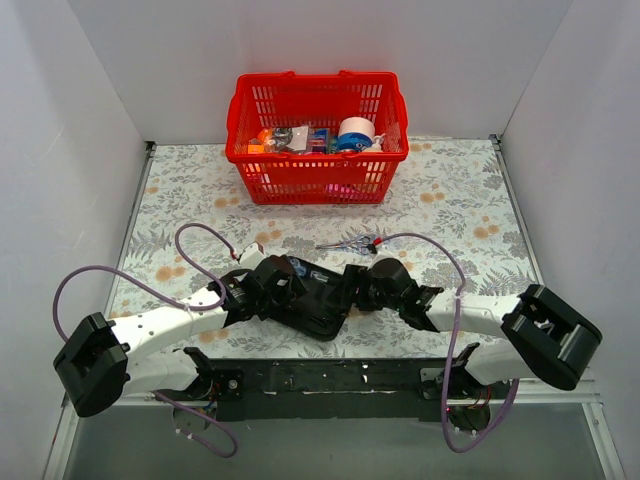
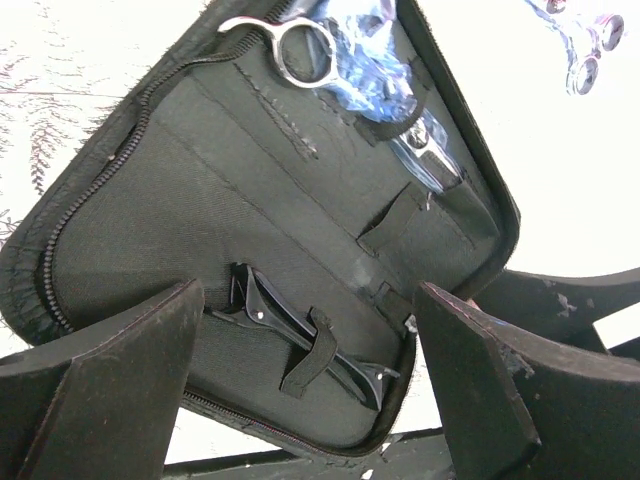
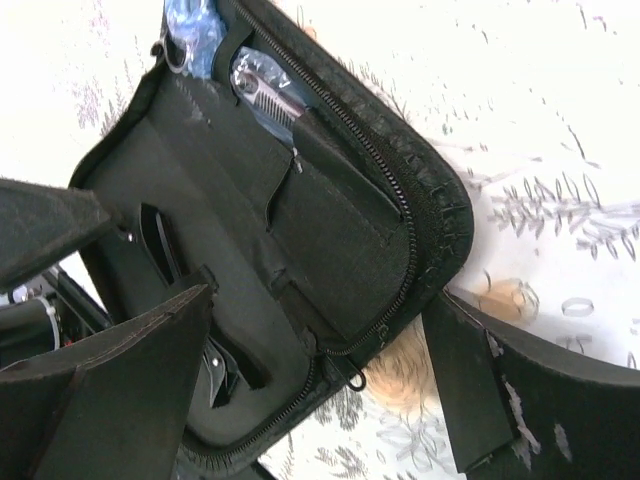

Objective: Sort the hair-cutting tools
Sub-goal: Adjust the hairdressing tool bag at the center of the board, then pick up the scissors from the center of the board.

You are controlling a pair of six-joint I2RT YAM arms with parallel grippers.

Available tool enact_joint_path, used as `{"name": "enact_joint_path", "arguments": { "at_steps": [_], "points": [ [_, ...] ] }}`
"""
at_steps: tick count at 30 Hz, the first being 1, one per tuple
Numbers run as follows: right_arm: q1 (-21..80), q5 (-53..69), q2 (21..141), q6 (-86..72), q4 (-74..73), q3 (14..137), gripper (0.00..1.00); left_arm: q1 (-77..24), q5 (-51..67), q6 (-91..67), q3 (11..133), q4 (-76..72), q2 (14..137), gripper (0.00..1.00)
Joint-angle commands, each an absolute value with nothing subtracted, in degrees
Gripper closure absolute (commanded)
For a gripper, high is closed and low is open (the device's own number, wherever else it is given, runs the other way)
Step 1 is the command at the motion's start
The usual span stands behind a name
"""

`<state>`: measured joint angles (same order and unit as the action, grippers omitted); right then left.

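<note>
The flat black pouch (image 1: 312, 297) lies open between my two grippers. In the left wrist view one pair of silver scissors (image 2: 305, 48) in a blue plastic sleeve sits in the pouch (image 2: 200, 200), and a slim black clip (image 2: 300, 335) is tucked under an elastic strap. A second pair of scissors (image 1: 350, 242) lies loose on the cloth beyond the pouch, also in the left wrist view (image 2: 585, 45). My left gripper (image 2: 310, 400) is open, straddling the pouch's end by the clip. My right gripper (image 3: 320, 390) is open over the pouch's zipped corner (image 3: 420, 230); the sleeved scissors (image 3: 265, 90) show at the top.
A red plastic basket (image 1: 318, 165) with tape and small items stands at the back centre. The floral cloth (image 1: 460, 210) covers the table between white walls. A zipper pull (image 3: 355, 378) hangs at the pouch corner.
</note>
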<state>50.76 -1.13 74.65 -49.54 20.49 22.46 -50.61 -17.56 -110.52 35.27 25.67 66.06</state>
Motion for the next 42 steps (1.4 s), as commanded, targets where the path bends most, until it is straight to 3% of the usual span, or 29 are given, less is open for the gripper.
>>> {"name": "enact_joint_path", "arguments": {
  "at_steps": [1, 12, 18, 29, 42],
  "points": [
    [50.8, -4.2, 80.4, -46.2, 19.3, 26.9, 0.07, -50.3, -19.5, -111.3, 35.9, 27.5, 63.6, 0.14],
    [48.5, 0.9, 97.5, -41.6, 19.3, 41.7, 0.05, -50.0, -19.3, -112.3, 33.8, 26.8, 63.3, 0.14],
    [47.6, 0.7, 98.4, -37.9, 15.7, 45.4, 0.02, -49.8, -19.9, -112.4, 32.9, 27.8, 61.6, 0.14],
    [44.0, -17.0, 87.8, -15.8, -6.0, 53.9, 0.02, -49.7, -15.0, -113.0, 27.2, 21.2, 62.8, 0.14],
    [40.2, -9.6, 106.9, 16.5, -9.1, 67.2, 0.02, -49.7, -11.5, -113.0, 21.5, 18.3, 59.4, 0.14]
  ]
}}
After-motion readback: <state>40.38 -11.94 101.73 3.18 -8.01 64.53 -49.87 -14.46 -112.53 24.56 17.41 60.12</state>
